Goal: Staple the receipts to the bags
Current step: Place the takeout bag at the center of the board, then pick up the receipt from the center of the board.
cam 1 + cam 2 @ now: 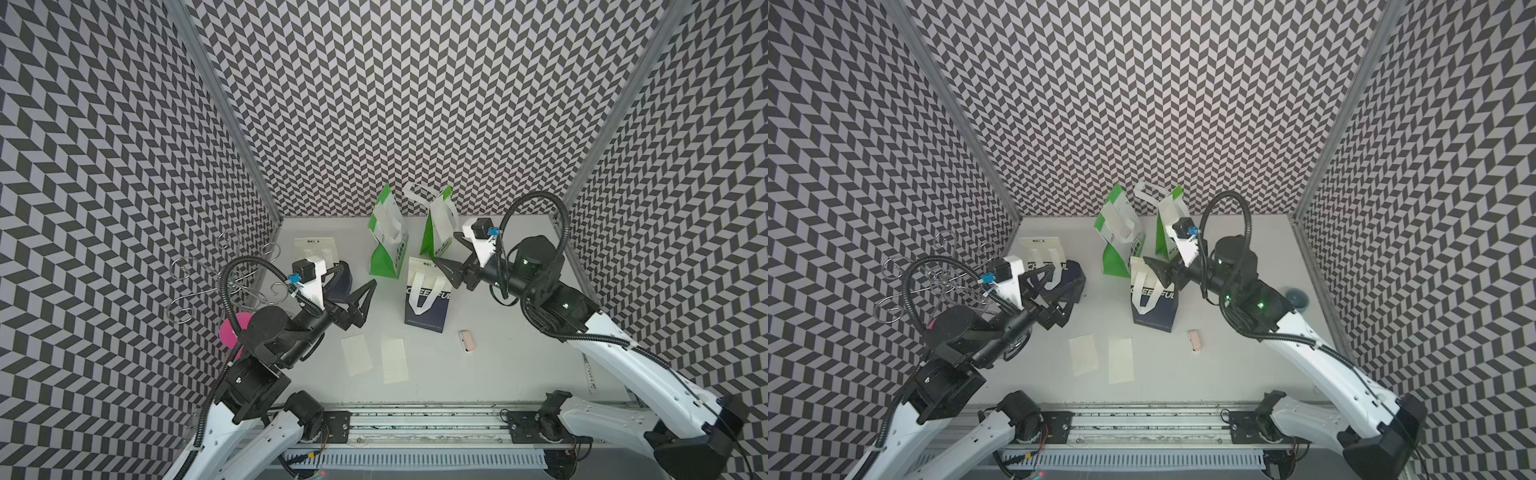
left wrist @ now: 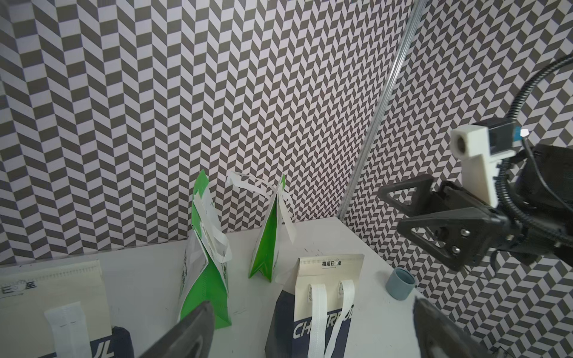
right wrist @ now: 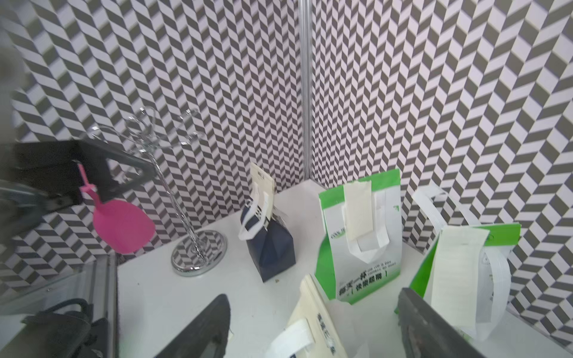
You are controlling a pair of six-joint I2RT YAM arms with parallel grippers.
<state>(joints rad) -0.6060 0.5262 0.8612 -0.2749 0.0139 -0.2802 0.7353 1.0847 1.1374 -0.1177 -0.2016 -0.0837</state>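
Left gripper hovering wide open and empty beside left navy bag, right gripper hanging spread wide over middle navy bag, gripping nothing

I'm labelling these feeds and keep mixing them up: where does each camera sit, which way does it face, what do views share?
Both top views: overhead above the base rail, looking down at the white table; left arm, right arm, left gripper and right gripper show.
Left wrist: on the left arm, facing the back wall; own fingertips show, the right gripper too.
Right wrist: on the right arm, facing the wire stand; own fingertips show.
Shared: all four show both green-and-white bags.
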